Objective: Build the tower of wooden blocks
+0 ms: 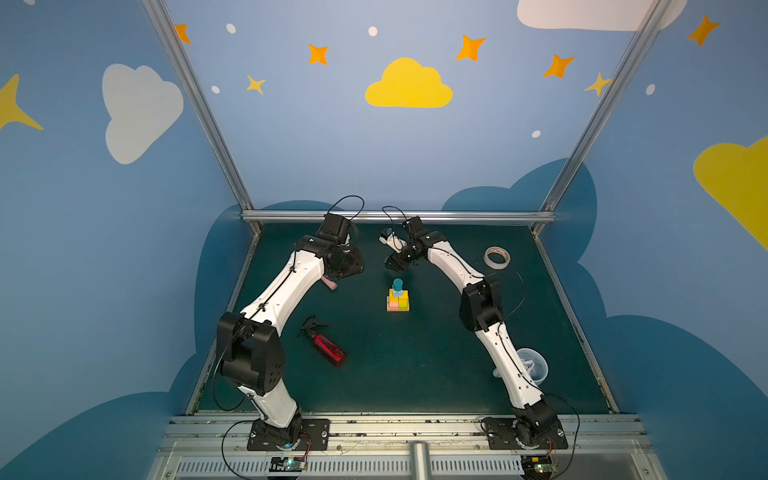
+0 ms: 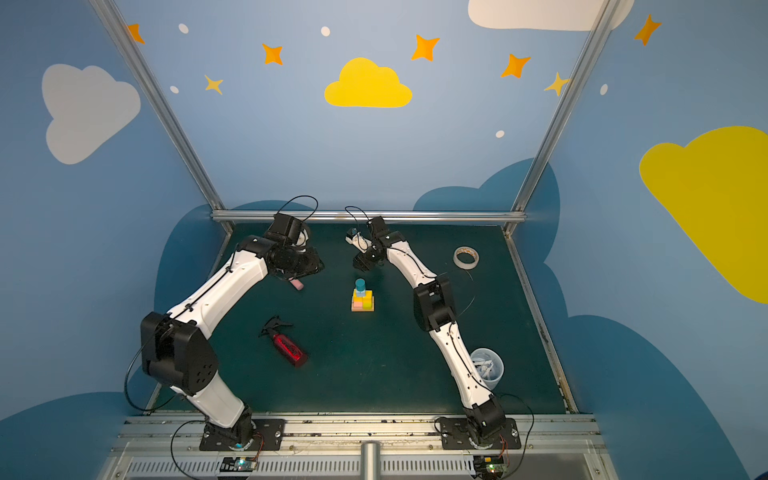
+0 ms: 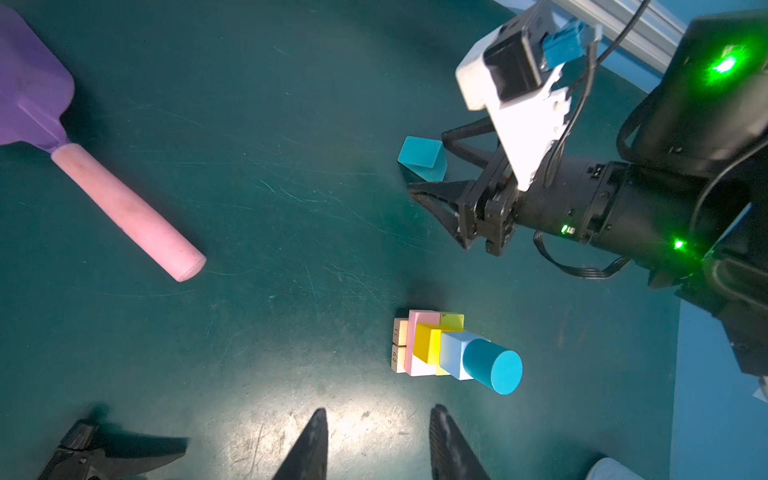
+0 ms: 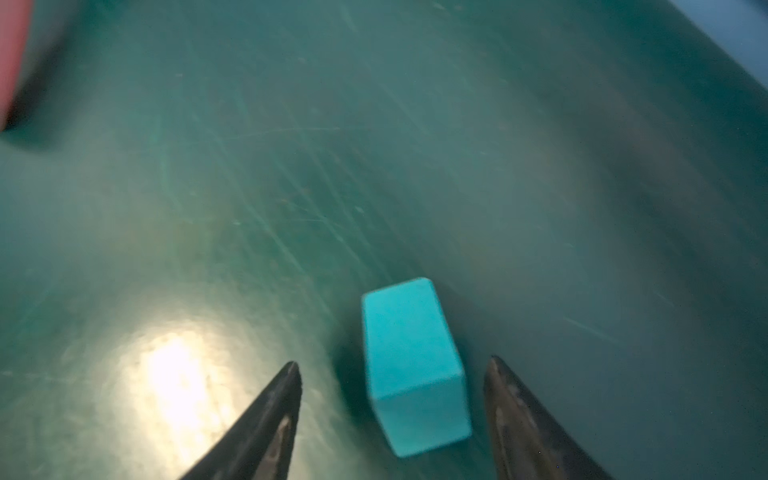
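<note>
Stepped tower (image 1: 398, 297); teal block (image 4: 413, 365) apart

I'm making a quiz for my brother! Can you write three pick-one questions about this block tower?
1. What colour is the top piece of the tower? A teal B yellow C pink
2. The red spray bottle is: A standing B lying down C held
3. Where is the teal house-shaped block? A on the tower B beside the bottle C on the mat between the fingers of the right claw

A: a teal cylinder tops it. B: it lies on its side. C: the wrist view shows it there, untouched.
</note>
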`<state>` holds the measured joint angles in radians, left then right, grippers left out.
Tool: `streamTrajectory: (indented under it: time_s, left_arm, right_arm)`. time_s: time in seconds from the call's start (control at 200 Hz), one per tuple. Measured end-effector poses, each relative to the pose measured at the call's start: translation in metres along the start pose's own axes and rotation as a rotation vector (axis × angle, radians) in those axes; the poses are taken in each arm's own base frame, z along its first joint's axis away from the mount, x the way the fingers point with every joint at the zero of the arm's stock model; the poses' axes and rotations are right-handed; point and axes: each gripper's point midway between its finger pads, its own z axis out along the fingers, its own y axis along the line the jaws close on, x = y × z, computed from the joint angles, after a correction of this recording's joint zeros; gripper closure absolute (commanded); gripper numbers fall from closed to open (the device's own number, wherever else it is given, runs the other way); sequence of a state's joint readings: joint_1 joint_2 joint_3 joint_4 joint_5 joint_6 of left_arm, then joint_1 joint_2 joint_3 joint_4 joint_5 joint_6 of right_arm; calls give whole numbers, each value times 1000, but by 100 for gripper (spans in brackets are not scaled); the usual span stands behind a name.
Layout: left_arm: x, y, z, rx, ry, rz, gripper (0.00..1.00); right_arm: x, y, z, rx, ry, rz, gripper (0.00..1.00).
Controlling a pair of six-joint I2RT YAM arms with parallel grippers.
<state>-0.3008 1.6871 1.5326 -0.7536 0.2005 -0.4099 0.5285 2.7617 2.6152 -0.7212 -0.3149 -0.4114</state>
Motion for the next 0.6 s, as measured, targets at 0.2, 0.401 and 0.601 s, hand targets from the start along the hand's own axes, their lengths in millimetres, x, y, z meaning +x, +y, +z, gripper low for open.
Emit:
streamTrajectory:
  time_s: [0.2, 0.401, 0.601]
  left_arm:
    - [1, 1, 0, -4, 4, 4, 59]
    - [1, 2, 0, -4, 5, 3, 60]
    - [0, 3, 0, -6, 5, 0, 60]
  right_arm:
    - [1, -1, -1, 1, 1, -3, 56]
    - [1, -3, -1, 5, 0, -1, 79]
    - [1, -7, -3, 11, -2, 13, 100]
